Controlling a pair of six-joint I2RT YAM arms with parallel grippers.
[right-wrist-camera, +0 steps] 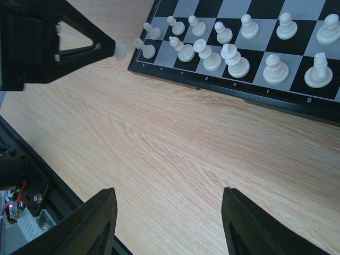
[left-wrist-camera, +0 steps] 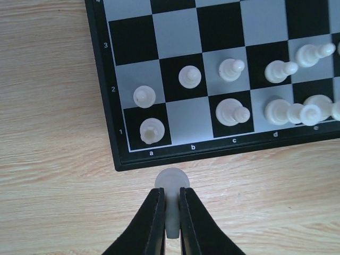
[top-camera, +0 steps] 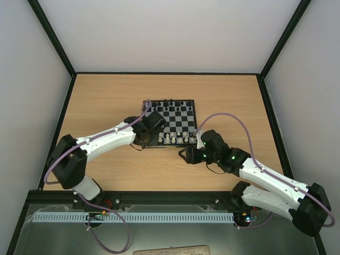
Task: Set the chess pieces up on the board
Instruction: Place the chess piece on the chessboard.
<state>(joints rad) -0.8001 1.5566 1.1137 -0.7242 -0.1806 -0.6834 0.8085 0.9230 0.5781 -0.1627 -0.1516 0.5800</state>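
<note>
Left gripper (left-wrist-camera: 170,195) clamps white piece (left-wrist-camera: 171,179) off board (left-wrist-camera: 103,95) edge, by printed "a" (left-wrist-camera: 151,153) and "b" (left-wrist-camera: 192,147); right gripper (right-wrist-camera: 167,192) parted, empty.

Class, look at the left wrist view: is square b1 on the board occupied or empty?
Empty: square b1 shows bare grey, while the a1 piece and c1 piece flank it.

Bright even light, soft shadows.

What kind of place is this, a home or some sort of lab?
Most likely a robotics lab test cell: a wooden tabletop boxed in by plain white walls on a black frame, a left arm and right arm bolted at its near edge, and a small chessboard.
</note>
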